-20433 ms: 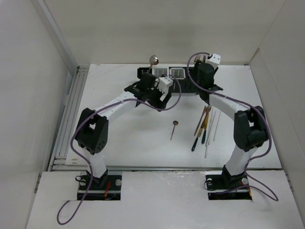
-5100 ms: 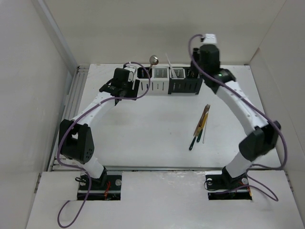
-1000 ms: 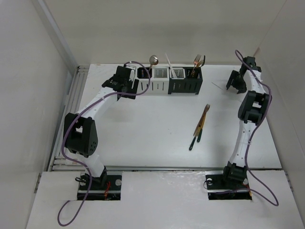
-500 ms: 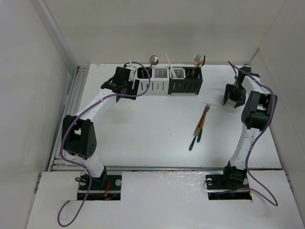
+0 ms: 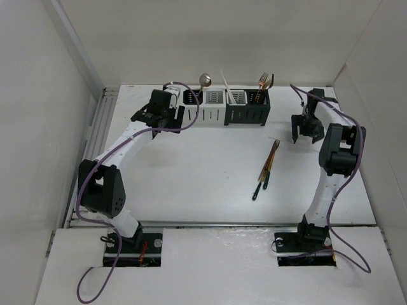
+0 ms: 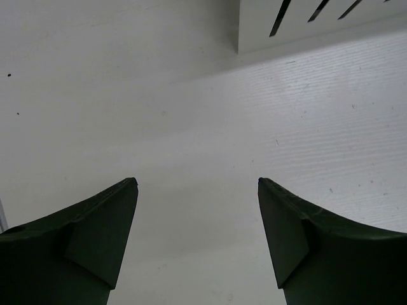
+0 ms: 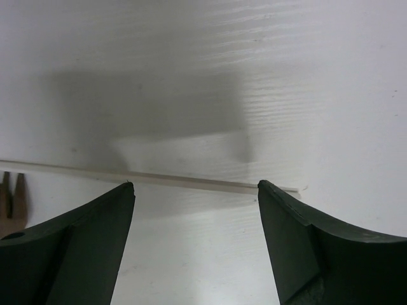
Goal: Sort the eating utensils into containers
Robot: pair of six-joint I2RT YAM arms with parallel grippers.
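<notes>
Mostly sorted: spoon (image 5: 205, 79), standing chopstick (image 5: 224, 80), forks (image 5: 263, 81) in containers (image 5: 216, 116). To sort: white chopstick (image 7: 146, 178) crosswise under spread, empty right gripper (image 7: 196, 187) jaws; fork cluster (image 5: 266, 168) outside its left jaw. Left gripper (image 6: 197, 184) spread, empty; white container ahead-right.

**Matt white table, dull dark fingers, bright metal cutlery**

The table (image 6: 191, 95) is shown as matt white with a fine ribbed grain and a few dark specks. The fingers (image 6: 95, 248) of the left gripper (image 6: 197, 184) and of the right gripper (image 7: 196, 185) are seen as smooth, matt, dark plastic. The white container (image 6: 305, 19), at 1 o'clock in the left wrist view, looks smooth and matt. At 12 o'clock on the table a polished silver spoon (image 5: 205, 79) and shiny copper forks (image 5: 262, 81) are seen. The loose utensils (image 5: 267, 168), toward 4 o'clock, are copper metal with black handles. The pale chopstick (image 7: 159, 178) is dull cream; its material cannot be told.
</notes>
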